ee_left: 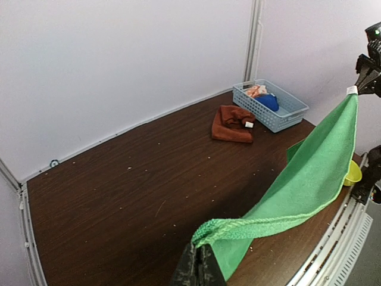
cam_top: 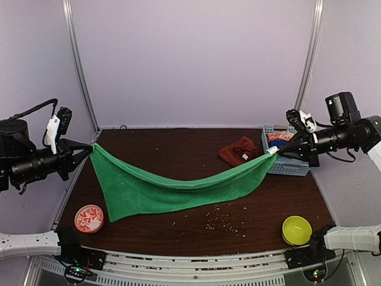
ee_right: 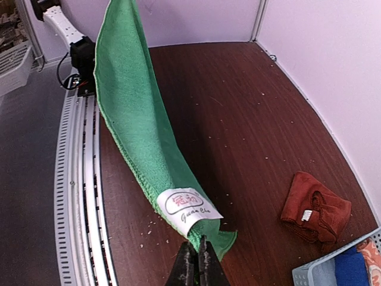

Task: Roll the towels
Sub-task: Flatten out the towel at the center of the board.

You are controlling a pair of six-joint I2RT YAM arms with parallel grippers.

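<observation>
The basket (cam_top: 289, 167) sits on the table (cam_top: 178, 143). The bunched towel (cam_top: 238, 150) lies just left of the basket. The stretched towel (cam_top: 172, 190) spans from the right gripper (cam_top: 275, 152), at the basket, leftward to the left gripper (cam_top: 89, 150). The bowl (cam_top: 296, 230) sits before the basket; the dish (cam_top: 88, 218) sits far left of it.

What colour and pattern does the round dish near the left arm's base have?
The dish is red with white markings, best seen in the top view.

1. Towels: two, namely one green towel (cam_top: 172, 190) and one red-brown towel (cam_top: 237, 151).
2. Basket (cam_top: 289, 167): one, pale blue plastic.
3. Items visible in the basket: two, namely one blue item (ee_left: 269, 102) and one orange-patterned item (ee_left: 256, 91).
4. Bowls and dishes: two, namely one yellow bowl (cam_top: 296, 230) and one red-and-white dish (cam_top: 88, 218).
5. Grippers: two, namely the left gripper (cam_top: 90, 149) and the right gripper (cam_top: 274, 152).
</observation>
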